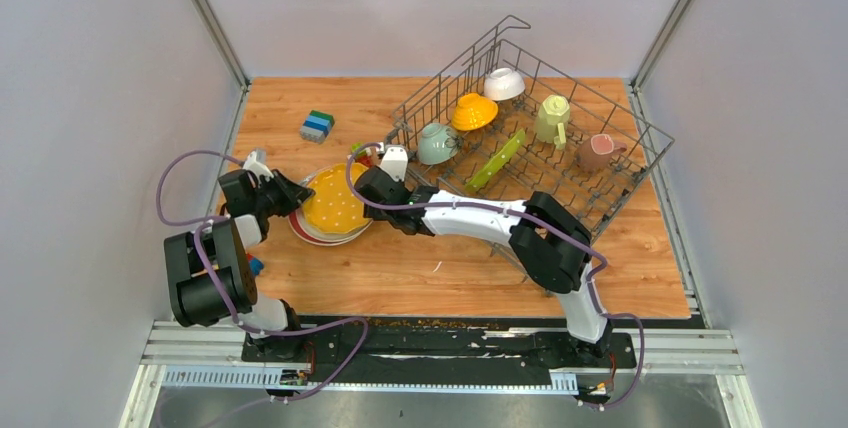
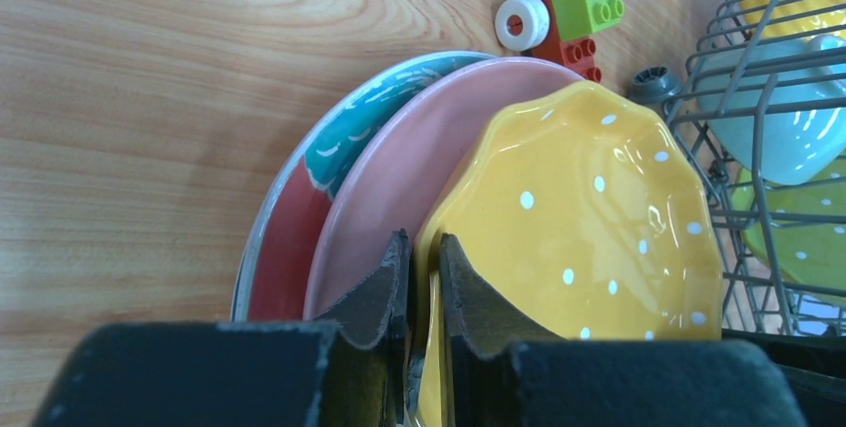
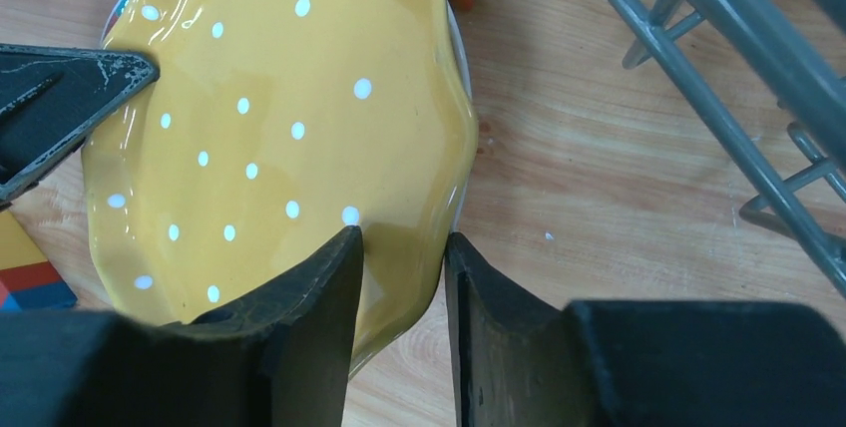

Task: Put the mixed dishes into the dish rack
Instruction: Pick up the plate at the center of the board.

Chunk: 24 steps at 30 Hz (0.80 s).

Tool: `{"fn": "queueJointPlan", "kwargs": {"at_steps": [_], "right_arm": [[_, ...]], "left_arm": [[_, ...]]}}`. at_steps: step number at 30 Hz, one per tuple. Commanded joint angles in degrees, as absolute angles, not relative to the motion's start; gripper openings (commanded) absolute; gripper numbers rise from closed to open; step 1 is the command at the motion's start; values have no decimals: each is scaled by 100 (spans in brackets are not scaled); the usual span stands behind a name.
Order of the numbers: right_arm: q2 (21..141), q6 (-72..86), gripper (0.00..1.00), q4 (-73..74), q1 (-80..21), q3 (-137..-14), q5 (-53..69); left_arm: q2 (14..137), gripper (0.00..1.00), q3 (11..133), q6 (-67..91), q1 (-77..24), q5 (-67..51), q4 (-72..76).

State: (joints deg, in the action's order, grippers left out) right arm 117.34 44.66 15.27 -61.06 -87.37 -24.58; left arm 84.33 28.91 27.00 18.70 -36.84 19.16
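A yellow white-dotted plate (image 1: 335,200) (image 2: 589,217) (image 3: 279,98) lies tilted on top of a pink plate (image 2: 399,158) and a teal-and-red plate (image 2: 299,198), left of the dish rack (image 1: 655,135) (image 2: 768,78) (image 3: 698,58). My left gripper (image 1: 296,195) (image 2: 424,239) is shut on the yellow plate's left rim. My right gripper (image 1: 365,188) (image 3: 402,234) straddles its right rim, jaws apart with a gap showing. In the rack sit a teal mug (image 1: 436,143), yellow bowl (image 1: 473,111), white bowl (image 1: 503,83), pale-green mug (image 1: 552,118), pink mug (image 1: 597,151) and a lime-green plate (image 1: 497,160) on edge.
Stacked toy blocks (image 1: 317,126) lie at the back left. More blocks (image 2: 569,8) sit between the plates and the rack's near corner. A small coloured block (image 1: 257,266) lies by the left arm. White walls close in both sides.
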Motion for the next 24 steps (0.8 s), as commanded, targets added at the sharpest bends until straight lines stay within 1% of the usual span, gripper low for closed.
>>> {"fn": "queueJointPlan", "kwargs": {"at_steps": [1,3,6,7,9,10,13,16,17,21,24], "right_arm": [[11643,4940,36,573,-6311,-8761,-1913],[11619,4852,29,494,-6311,-8756,-1864],[11499,4677,12,395,-6329,-8732,-1768],[11466,4601,8,366,-6328,-8715,-1714],[11400,4439,1,352,-6343,-8718,-1630],[11363,4401,0,340,-6352,-8716,-1616],[11265,4139,0,320,-6368,-8747,-1391],[11041,4342,14,263,-6397,-8528,-1412],[11001,4395,17,222,-6398,-8468,-1415],[10789,4441,17,98,-6472,-8239,-1665],[10731,4504,18,53,-6504,-8129,-1655]], "left_arm": [[8343,0,2569,3199,1452,-4721,1567],[8281,0,2502,3427,1451,-4826,1788],[8169,1,2435,3722,1452,-5014,2067],[8132,3,2426,3759,1451,-5017,2084],[7991,13,2395,3841,1454,-5034,2104],[7884,13,2393,3854,1451,-5047,2068],[7627,9,2351,3913,1452,-5115,2041],[7295,6,2319,3985,1431,-5158,1928],[7242,4,2322,3947,1426,-5150,1789],[6903,1,2250,4004,1424,-5105,1711],[6827,0,2238,3983,1416,-5006,1618]]}}
